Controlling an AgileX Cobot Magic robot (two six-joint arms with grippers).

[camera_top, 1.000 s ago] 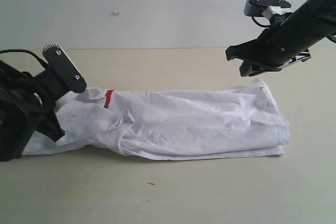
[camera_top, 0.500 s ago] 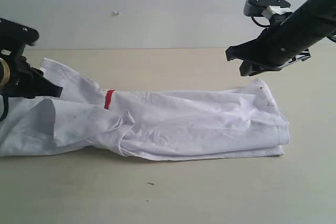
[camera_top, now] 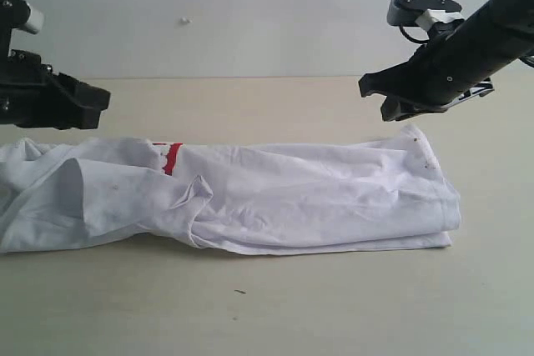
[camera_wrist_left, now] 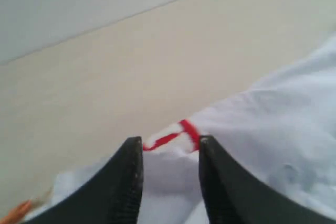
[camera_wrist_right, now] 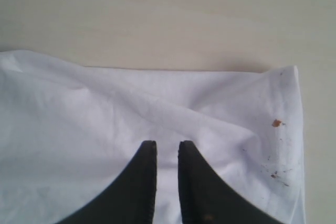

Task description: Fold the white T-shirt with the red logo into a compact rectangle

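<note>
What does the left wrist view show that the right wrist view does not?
Only the left wrist view: a red-outlined piece of the logo, a small orange tag and the pale grey wall. Only the right wrist view: small brown specks near a corner of the white cotton T-shirt. Both: the T-shirt, the beige tabletop and a pair of black jaws, apart, gripping nothing.
</note>
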